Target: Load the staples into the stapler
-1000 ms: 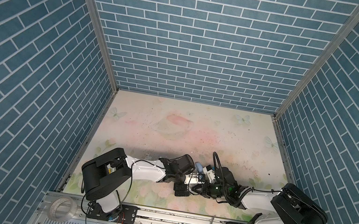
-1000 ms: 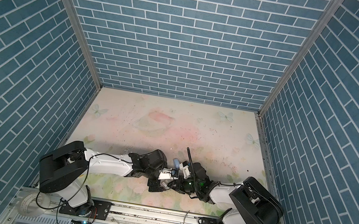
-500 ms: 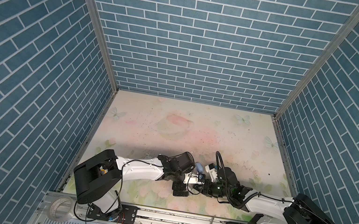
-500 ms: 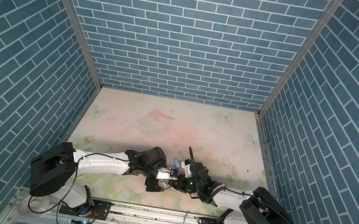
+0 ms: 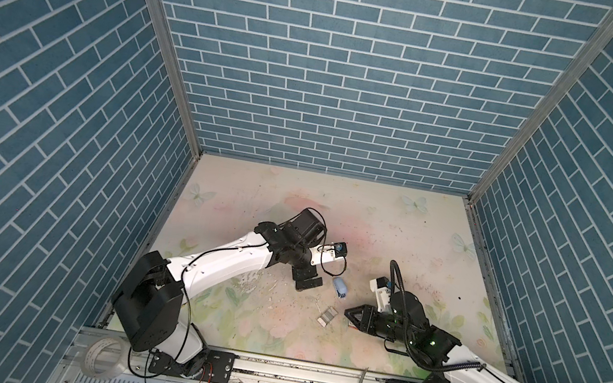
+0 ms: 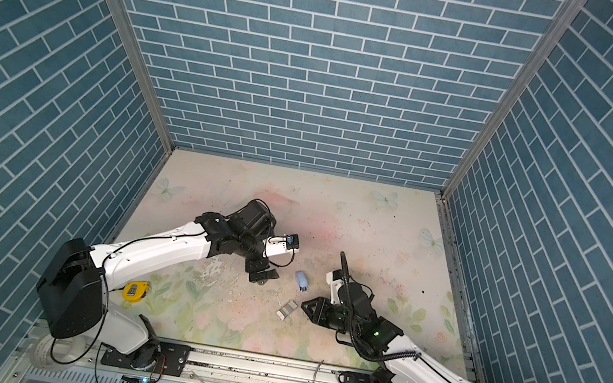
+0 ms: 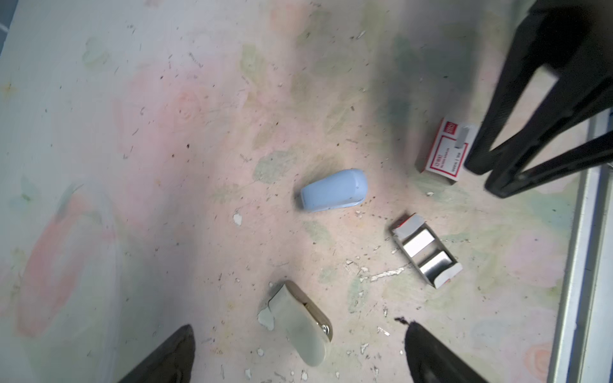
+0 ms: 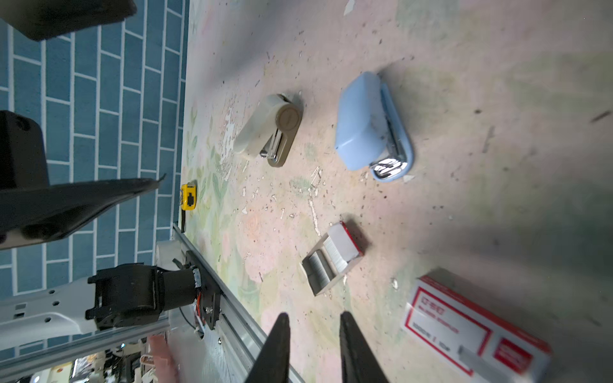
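Left gripper: jaws wide apart, empty, near the light-blue plastic stapler. Right gripper: jaws slightly apart, nothing between them. Silvery ribbed metal staples sit in an open cardboard tray, between stapler and right gripper.

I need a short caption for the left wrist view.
Blue stapler, beige stapler, staples in open tray, and box lie apart on table.

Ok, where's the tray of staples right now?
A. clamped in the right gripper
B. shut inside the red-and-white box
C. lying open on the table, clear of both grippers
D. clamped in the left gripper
C: the tray lies open on the table with its staples showing, and neither the right gripper nor the left gripper touches it.
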Motion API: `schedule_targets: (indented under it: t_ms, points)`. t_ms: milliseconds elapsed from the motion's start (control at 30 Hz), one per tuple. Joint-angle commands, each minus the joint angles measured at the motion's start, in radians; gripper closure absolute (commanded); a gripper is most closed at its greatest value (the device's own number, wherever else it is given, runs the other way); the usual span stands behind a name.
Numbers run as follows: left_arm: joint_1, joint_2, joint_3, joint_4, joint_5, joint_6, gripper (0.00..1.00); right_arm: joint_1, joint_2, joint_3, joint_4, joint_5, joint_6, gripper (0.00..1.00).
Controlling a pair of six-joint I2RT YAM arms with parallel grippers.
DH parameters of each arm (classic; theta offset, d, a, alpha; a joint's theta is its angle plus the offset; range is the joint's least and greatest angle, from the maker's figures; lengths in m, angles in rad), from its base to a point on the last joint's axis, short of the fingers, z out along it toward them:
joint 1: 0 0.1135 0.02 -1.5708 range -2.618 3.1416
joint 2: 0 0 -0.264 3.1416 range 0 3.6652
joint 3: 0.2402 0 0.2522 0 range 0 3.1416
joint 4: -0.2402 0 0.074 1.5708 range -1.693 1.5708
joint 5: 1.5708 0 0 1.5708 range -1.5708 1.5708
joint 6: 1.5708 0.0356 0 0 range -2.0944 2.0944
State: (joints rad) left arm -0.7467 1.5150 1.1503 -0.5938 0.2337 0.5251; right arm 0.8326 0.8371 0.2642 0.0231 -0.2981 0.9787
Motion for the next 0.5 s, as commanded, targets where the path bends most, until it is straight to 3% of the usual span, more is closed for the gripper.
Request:
schedule_targets:
  t_ms: [0, 200, 267, 333, 467]
  points:
    - [0.005, 0.058, 0.043, -0.134, -0.054, -0.128, 0.00, -0.009, -0.064, 0.038, -0.190, 0.119, -0.053, 0.72]
    - [0.056, 0.178, 0.149, -0.264, -0.072, -0.276, 0.04, -0.013, -0.122, 0.057, -0.264, 0.171, -0.071, 0.72]
    - [0.105, 0.173, 0.154, -0.260, -0.022, -0.249, 0.03, -0.012, -0.137, 0.053, -0.269, 0.172, -0.074, 0.73]
    - [0.131, 0.151, 0.167, -0.264, 0.012, -0.115, 0.01, -0.012, -0.156, 0.051, -0.277, 0.165, -0.086, 0.73]
    - [0.141, 0.095, 0.230, -0.324, -0.050, 0.339, 0.03, -0.020, -0.189, 0.074, -0.351, 0.172, -0.107, 0.73]
